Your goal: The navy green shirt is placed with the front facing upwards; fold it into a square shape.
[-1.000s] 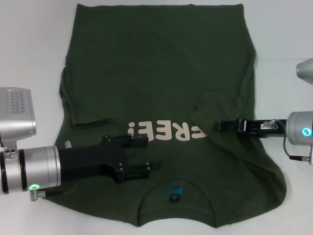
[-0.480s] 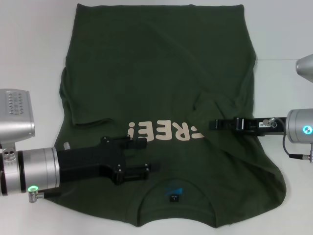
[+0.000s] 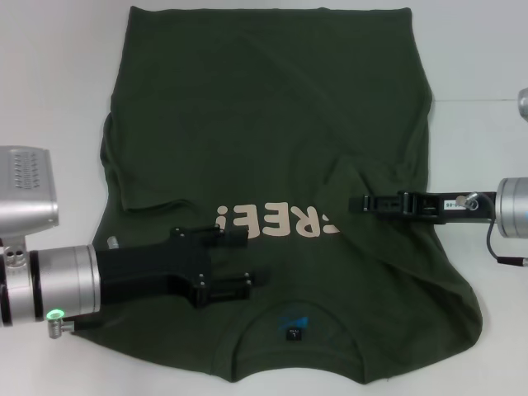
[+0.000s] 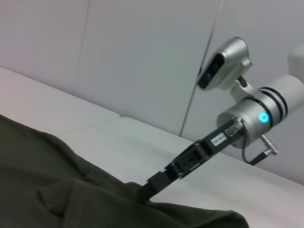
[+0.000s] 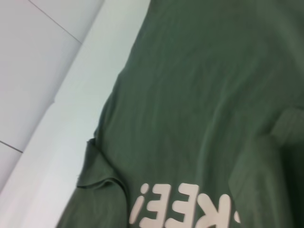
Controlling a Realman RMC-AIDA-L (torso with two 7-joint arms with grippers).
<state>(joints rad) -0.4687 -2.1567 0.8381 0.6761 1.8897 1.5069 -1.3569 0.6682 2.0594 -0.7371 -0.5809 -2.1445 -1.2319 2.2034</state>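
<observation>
On the white table (image 3: 58, 74) in front of the robot lies the navy green shirt (image 3: 272, 115), front up, its collar at the near edge and its hem at the far edge, with the cream "FREE!" print (image 3: 276, 222) running across the chest and a small blue and black neck label (image 3: 294, 324) inside the collar. Both sleeves are already folded in over the body — the one on the robot's left lies flat near the print, the one on the right forms a raised flap beside the last letters. The left gripper (image 3: 252, 258) reaches in low over the chest just this side of the print, its two black fingers (image 3: 231, 239) spread apart with nothing between them. The right gripper (image 3: 356, 203) comes in from the right side at the level of the print, its fingers pressed together on the edge of the folded right sleeve, where the cloth puckers into ridges. In the left wrist view the right gripper's black tip (image 4: 145, 191) meets the dark cloth where a fold rises, with the bare table behind it. The right wrist view shows the chest, the print and the folded left sleeve lying smooth.
</observation>
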